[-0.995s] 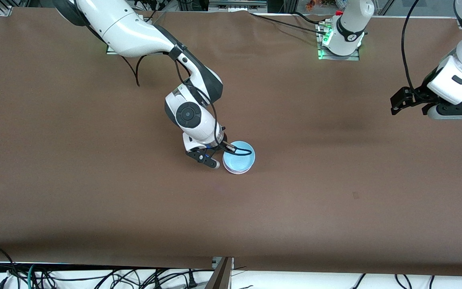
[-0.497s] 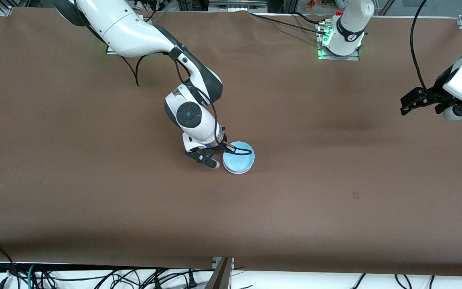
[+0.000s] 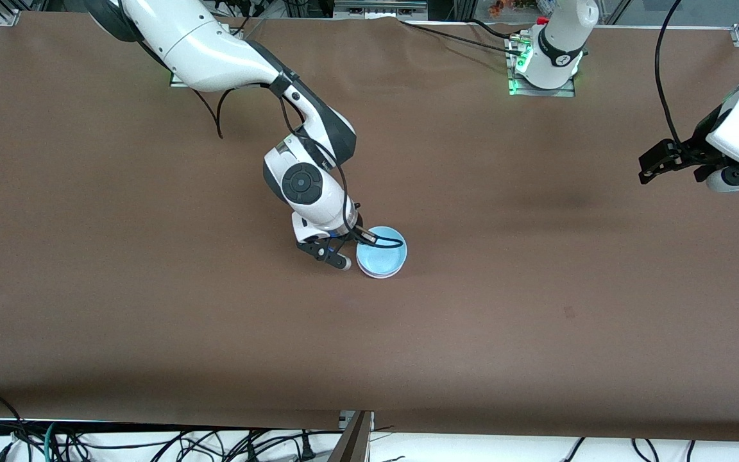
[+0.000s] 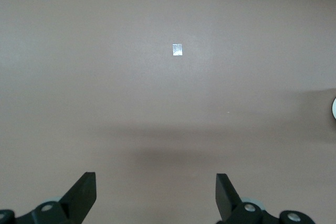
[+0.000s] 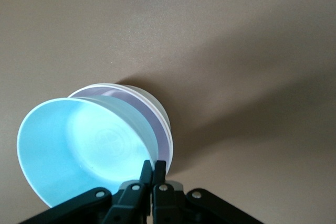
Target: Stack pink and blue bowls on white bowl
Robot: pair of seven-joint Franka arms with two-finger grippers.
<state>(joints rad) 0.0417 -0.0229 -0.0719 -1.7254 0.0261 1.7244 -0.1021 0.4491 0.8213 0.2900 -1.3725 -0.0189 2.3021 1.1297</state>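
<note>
A: Where are the bowls?

B: Mid-tabletop (image 3: pixel 536 308), in one pile. The blue bowl (image 3: pixel 382 257) is on top, tilted in the right wrist view, over the pink bowl (image 5: pixel 155 124), which sits in the white bowl (image 5: pixel 157 106).

A: And the right gripper (image 5: pixel 153 170)?

B: Its jaws are pinched nearly closed on the blue bowl's rim, one finger inside and one outside.

A: So what makes this step go well?

B: I'd judge the bowl isn't fully nested yet. Lower it until the rims sit level, then open the jaws only a little and lift straight up, so the fingers don't drag the light pile sideways.

A: The left gripper (image 4: pixel 155 195)?

B: Waiting over bare tabletop toward the left arm's end, jaws spread wide, holding nothing.
</note>
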